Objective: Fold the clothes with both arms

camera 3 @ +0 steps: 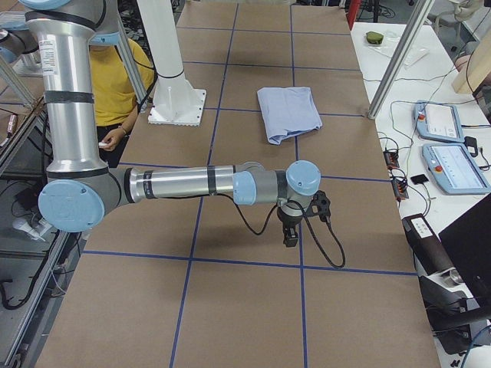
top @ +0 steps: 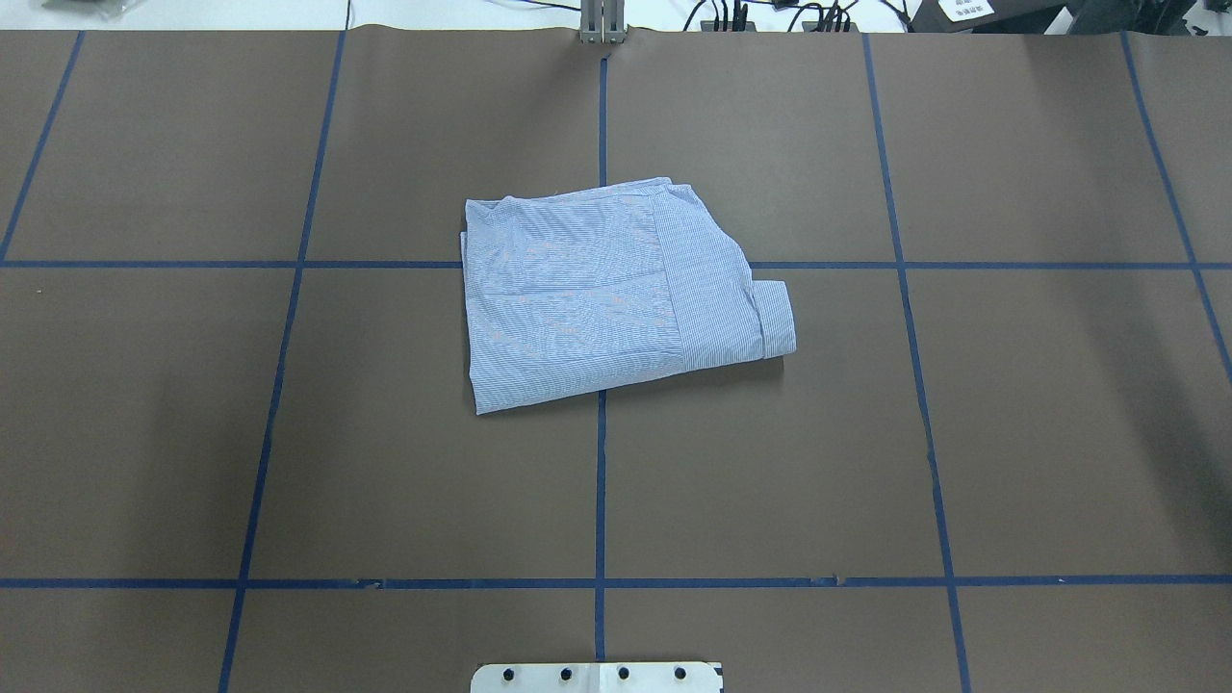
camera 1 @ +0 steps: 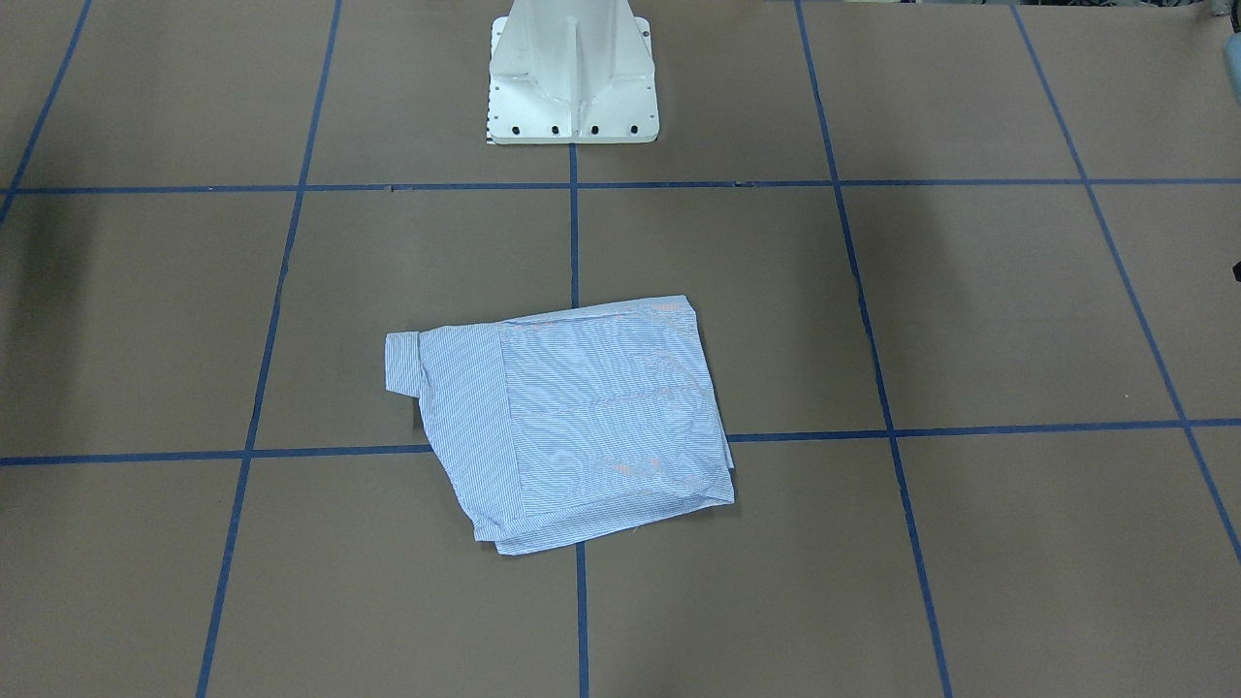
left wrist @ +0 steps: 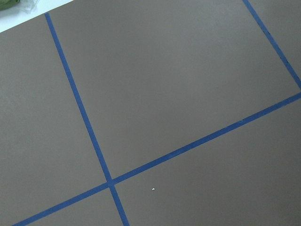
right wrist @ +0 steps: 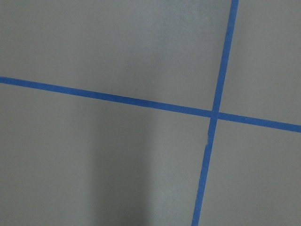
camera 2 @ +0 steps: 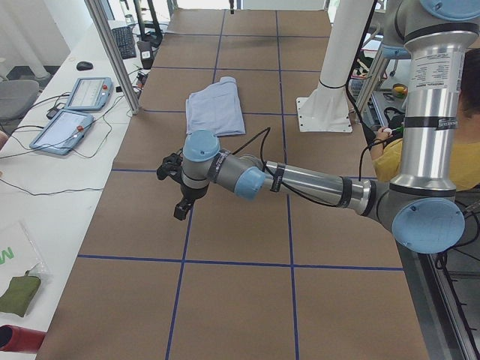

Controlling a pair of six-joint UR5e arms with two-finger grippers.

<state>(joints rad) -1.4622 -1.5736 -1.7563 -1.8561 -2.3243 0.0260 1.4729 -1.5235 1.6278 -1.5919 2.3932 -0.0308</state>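
**A:** The left arm's black gripper (camera 2: 181, 211) and the right arm's black gripper (camera 3: 291, 234) each hung over bare brown surface (top: 1059, 433), well away from the white pedestal base (camera 1: 572, 87). I couldn't tell whether either was parted or closed.

**B:** And the light blue striped shirt (top: 597, 298)?

**A:** It lay folded flat just in front of that base. It looked light and limp, and its layers would probably slide. I'd pinch the stacked corners or the protruding cuff (top: 775, 318).

Brown table (top: 433, 481) gridded with blue tape (top: 600, 481) (white side bench (camera 2: 26, 214) holds tablets (camera 2: 64, 129)).
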